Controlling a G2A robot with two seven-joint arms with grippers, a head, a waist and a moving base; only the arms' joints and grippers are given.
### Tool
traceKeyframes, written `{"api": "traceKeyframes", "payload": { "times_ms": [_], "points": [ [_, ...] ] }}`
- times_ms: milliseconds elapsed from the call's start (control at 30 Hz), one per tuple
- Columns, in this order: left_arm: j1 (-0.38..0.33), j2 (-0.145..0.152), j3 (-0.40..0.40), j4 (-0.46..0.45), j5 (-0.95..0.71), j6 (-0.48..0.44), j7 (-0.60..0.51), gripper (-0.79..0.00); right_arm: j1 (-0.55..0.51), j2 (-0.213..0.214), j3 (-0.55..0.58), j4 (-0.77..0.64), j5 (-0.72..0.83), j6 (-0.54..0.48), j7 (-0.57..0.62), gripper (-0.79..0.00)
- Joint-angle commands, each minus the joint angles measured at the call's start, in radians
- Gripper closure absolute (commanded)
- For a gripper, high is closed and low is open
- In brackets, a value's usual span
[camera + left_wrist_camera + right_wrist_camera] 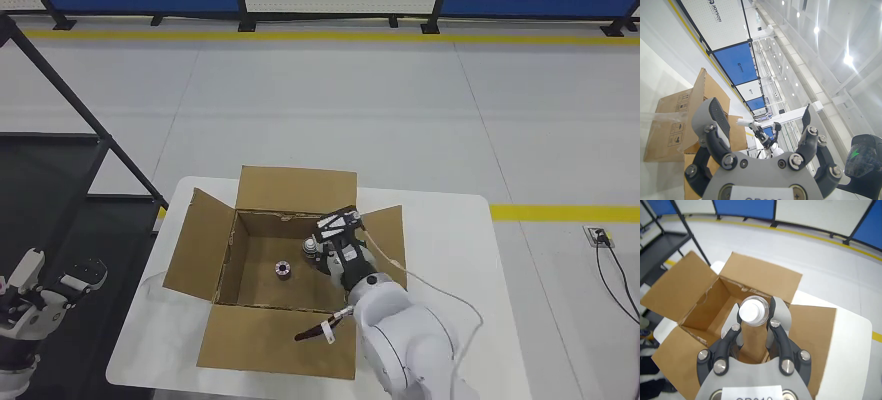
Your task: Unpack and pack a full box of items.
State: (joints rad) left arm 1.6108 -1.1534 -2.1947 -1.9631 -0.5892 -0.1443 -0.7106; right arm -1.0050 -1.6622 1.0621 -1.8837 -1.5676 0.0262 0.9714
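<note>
The right end effector [755,309] is clamped on the bottle [750,312], the box [702,306] open below it; I would move it straight, clear of the walls. The left end effector [762,109] is apart

Top view overlooks the open brown cardboard box [297,190] from high; right wrist view peers in close; left wrist view faces upward.

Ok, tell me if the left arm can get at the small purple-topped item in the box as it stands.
Probably not: the left tool hangs open beyond the table edge, aimed upward, and the box has its side flap standing between.
</note>
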Motion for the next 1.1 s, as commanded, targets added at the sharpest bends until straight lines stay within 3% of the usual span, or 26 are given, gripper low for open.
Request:
{"api": "traceKeyframes", "payload": {
  "times_ms": [0,167,467,600,800,1067],
  "points": [
    [0.000,0.000,0.000,0.000,0.000,0.000,0.000,-0.785,0.072,-0.007,-0.014,0.101,0.026,-0.007,0.079,0.000],
    [0.000,0.000,0.000,0.000,0.000,0.000,0.000,-0.785,0.179,-0.025,-0.053,0.307,0.098,-0.022,0.181,0.000],
    [0.000,0.000,0.000,0.000,0.000,0.000,0.000,-0.785,0.241,-0.044,-0.073,0.522,0.138,0.052,0.117,0.000],
    [0.000,0.000,0.000,0.000,0.000,0.000,0.000,-0.785,0.259,-0.049,-0.080,0.590,0.161,0.035,0.102,0.000],
    [0.000,0.000,0.000,0.000,0.000,0.000,0.000,-0.785,0.278,-0.054,-0.082,0.651,0.173,0.038,0.081,-0.299],
    [0.000,0.000,0.000,0.000,0.000,0.000,0.000,-0.785,0.250,-0.050,-0.072,0.622,0.164,0.030,0.081,-0.388]
  ]
}}
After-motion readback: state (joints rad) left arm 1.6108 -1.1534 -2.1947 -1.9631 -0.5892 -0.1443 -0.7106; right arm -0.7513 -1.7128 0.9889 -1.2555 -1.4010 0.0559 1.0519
